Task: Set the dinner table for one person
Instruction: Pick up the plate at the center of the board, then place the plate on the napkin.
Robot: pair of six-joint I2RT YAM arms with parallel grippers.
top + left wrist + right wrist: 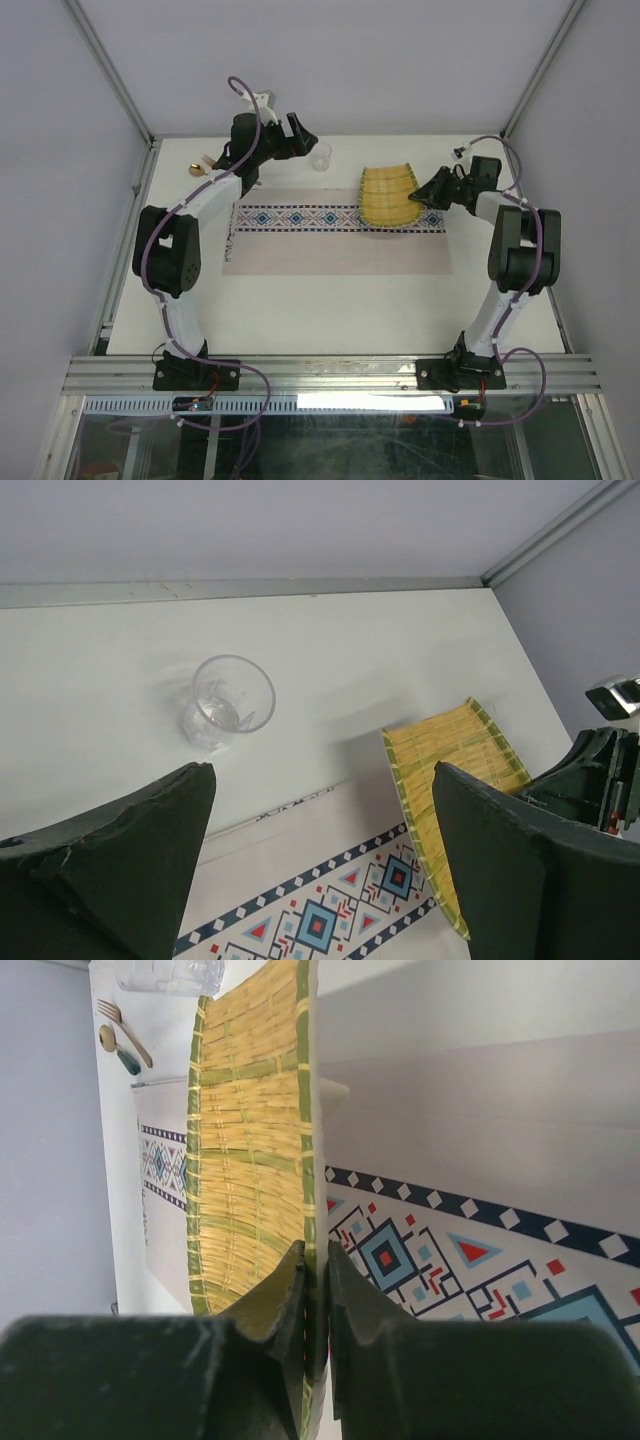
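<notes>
Pinching the woven bamboo mat (250,1130) with the right end effector (315,1260), jaws all but together on the thin green rim. Holding it tipped up on edge over the right end of the patterned cloth placemat (330,245); can't tell whether the low side touches the cloth.

Hanging wide apart at the back left: left end effector (322,780), nothing in it, clear glass (228,700) just ahead.

Probably laying the mat flat next, so: placemat below and to the left of the right end effector, long axis running left-right across the white dinner table (330,310), right arm clearly nearer.

Clearest from the right wrist: the pinch itself, plus fork (118,1015) and spoon (118,1048) side by side. Only from up top: the whole table spreading under everything.
</notes>
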